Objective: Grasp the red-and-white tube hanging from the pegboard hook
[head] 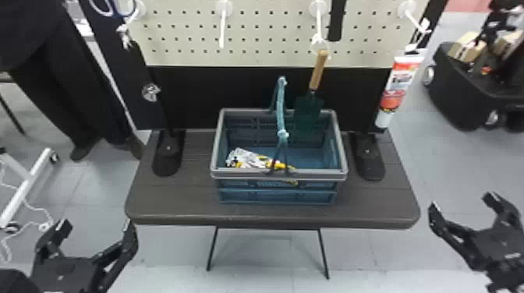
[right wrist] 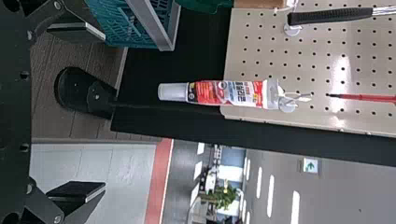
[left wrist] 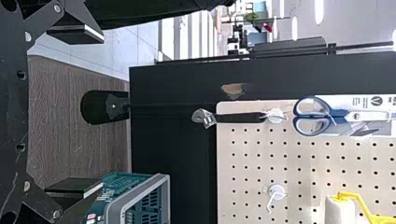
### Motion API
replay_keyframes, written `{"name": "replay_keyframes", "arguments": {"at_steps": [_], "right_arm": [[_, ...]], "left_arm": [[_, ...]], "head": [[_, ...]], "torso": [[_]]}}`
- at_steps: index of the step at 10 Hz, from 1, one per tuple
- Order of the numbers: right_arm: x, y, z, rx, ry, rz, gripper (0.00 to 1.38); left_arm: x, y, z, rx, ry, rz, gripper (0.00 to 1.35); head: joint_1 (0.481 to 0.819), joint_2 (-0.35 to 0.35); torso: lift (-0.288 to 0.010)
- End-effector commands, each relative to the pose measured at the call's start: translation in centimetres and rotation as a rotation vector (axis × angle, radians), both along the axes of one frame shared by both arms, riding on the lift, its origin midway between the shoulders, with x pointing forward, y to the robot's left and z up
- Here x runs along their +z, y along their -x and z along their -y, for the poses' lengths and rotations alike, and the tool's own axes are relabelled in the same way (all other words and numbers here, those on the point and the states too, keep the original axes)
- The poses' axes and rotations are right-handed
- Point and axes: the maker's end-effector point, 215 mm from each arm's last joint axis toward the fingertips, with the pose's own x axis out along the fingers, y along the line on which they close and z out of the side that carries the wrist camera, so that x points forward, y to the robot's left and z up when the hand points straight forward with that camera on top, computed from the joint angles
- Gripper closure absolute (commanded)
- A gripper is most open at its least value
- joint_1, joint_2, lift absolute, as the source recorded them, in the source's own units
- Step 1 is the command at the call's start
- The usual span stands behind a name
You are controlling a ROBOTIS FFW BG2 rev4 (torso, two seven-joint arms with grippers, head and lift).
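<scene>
The red-and-white tube (head: 397, 83) hangs cap down from a white hook (head: 417, 23) at the pegboard's lower right corner. My right gripper (head: 460, 198) is open at the right, lower than the tube and nearer the camera, not touching it. In the right wrist view the tube (right wrist: 224, 93) lies beyond the open right gripper (right wrist: 100, 109), nothing between its fingers. My left gripper (head: 97, 226) stands open and empty at the lower left, beside the table's front corner; the left wrist view shows this gripper (left wrist: 98, 112) with its fingers wide apart.
A blue-grey basket (head: 278, 196) holding a patterned item (head: 247, 159) stands mid-table (head: 175, 202). A trowel (head: 317, 72) hangs above its back edge. Black stand feet (head: 368, 157) flank the basket. A wrench (left wrist: 238, 117) and scissors (left wrist: 313, 116) hang on the pegboard's left side.
</scene>
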Motion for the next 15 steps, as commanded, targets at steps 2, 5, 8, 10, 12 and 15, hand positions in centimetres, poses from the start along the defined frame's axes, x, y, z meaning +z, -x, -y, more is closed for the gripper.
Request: {"name": "replay_keyframes", "arguments": {"at_steps": [2, 5, 8, 10, 12, 15], "right_arm": [[0.4, -3.7, 0.8, 0.035, 0.016, 0.004, 0.17], [0.9, -8.0, 1.6, 0.066, 0.006, 0.015, 0.17], [2.3, -12.5, 2.3, 0.117, 0.011, 0.018, 0.17], [2.8, -15.0, 1.9, 0.177, 0.0, -0.005, 0.17], [4.1, -17.4, 1.1, 0.246, -0.019, -0.014, 0.17], [5.8, -20.2, 0.1, 0.321, -0.068, -0.028, 0.17]], "left_arm": [[0.0, 0.0, -0.1, 0.0, -0.002, 0.0, 0.21], [0.0, -0.1, -0.1, -0.002, -0.001, 0.002, 0.21], [-0.1, -0.2, -0.1, -0.003, 0.0, 0.001, 0.21], [-0.2, -0.3, 0.0, -0.004, 0.001, 0.001, 0.21], [-0.3, -0.4, 0.1, -0.005, 0.004, 0.002, 0.21], [-0.5, -0.7, 0.3, -0.011, 0.005, 0.002, 0.21]], "head": [[0.819, 0.008], [0.819, 0.008], [0.819, 0.008], [0.819, 0.008], [0.819, 0.008], [0.819, 0.008]], "torso": [[-0.1], [-0.1], [-0.1], [-0.1], [-0.1], [-0.1]]}}
